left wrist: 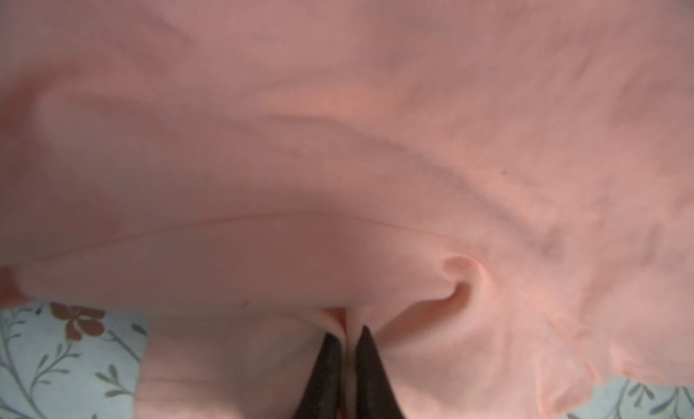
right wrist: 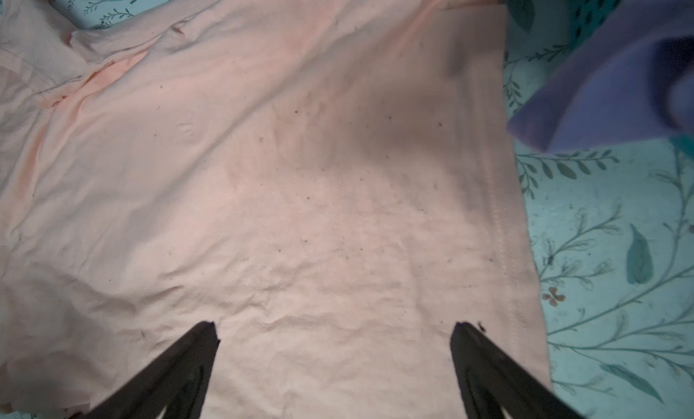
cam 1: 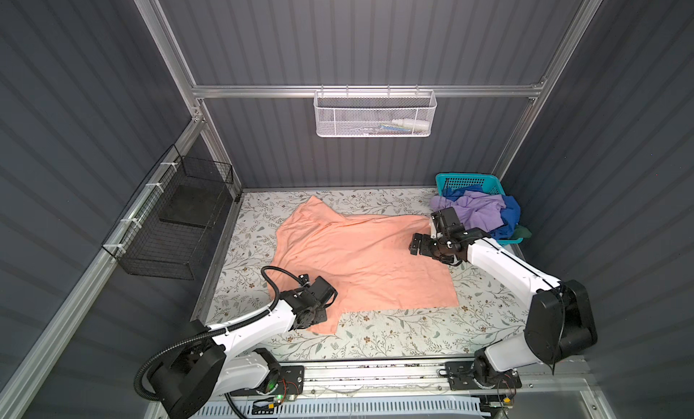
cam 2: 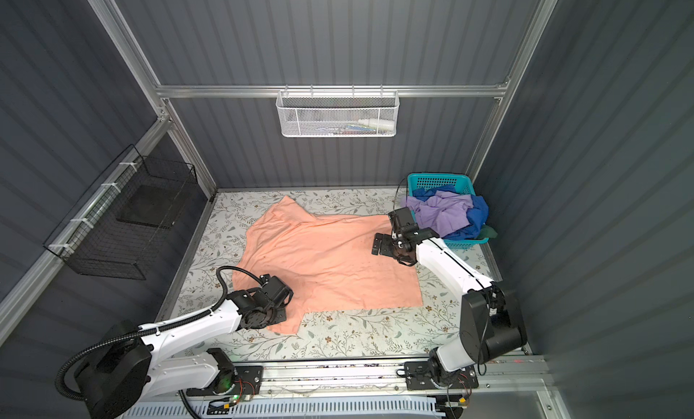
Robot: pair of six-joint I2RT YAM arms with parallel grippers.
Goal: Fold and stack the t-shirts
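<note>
— Where does the peach-orange cloth t-shirt [cam 1: 360, 263] lie?

— It is spread almost flat across the middle of the floral-patterned counter [cam 1: 394, 338], plain side up, with a few creases. One sleeve points to the far edge and the other to the near edge. The stitched hem faces the right edge.

— And the left claw [left wrist: 347, 332]?

— It is down on the sleeve nearest the near-left corner. In the left wrist view its two dark fingers [left wrist: 326, 364] are pressed nearly together, with a ridge of the peach cloth pinched between them. The cloth puckers around the pinch.

— The right claw [right wrist: 334, 327]?

— It is spread wide and holds nothing, over the hem end of the same shirt, towards the right edge. Whether its tips touch the cloth I cannot tell.

— The other shirts?

— They are heaped in the teal perforated plastic basket [cam 1: 469, 182] in the far-right corner of the counter. A lavender-purple cloth shirt [cam 1: 480, 210] lies crumpled on top and spills over the rim toward the right claw. A royal blue cloth shirt [cam 1: 510, 212] bunches beside it, and a bit of dark green cloth shirt [cam 1: 524, 232] shows at the basket's near side.
</note>
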